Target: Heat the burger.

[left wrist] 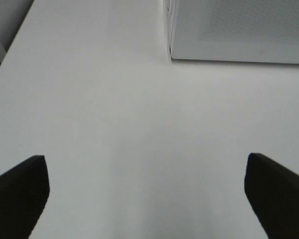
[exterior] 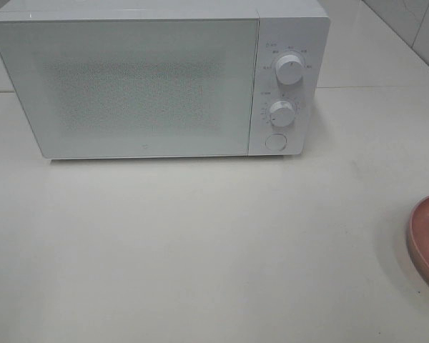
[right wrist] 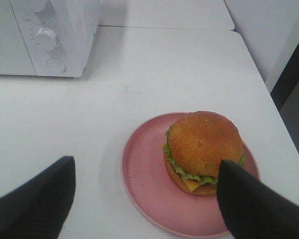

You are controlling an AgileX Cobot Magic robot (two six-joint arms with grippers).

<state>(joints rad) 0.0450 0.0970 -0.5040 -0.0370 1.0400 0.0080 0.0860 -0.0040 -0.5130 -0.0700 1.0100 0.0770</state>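
Note:
The burger [right wrist: 205,150], with a golden-brown bun, green lettuce and yellow cheese, sits on a round pink plate [right wrist: 147,184] in the right wrist view. My right gripper [right wrist: 145,204] is open above the plate, its fingers on either side, one finger [right wrist: 254,206] overlapping the burger's near edge. In the exterior high view only the plate's rim [exterior: 427,239] shows at the right edge; the burger is out of view there. The white microwave [exterior: 157,78] stands at the back with its door shut. My left gripper [left wrist: 145,191] is open over bare table near the microwave's left corner [left wrist: 229,30].
The microwave's panel has two knobs [exterior: 289,69] [exterior: 282,113] and a round button [exterior: 274,141]. The white table's right edge [right wrist: 269,104] runs close beside the plate. A tiled wall [exterior: 415,21] stands at the back right.

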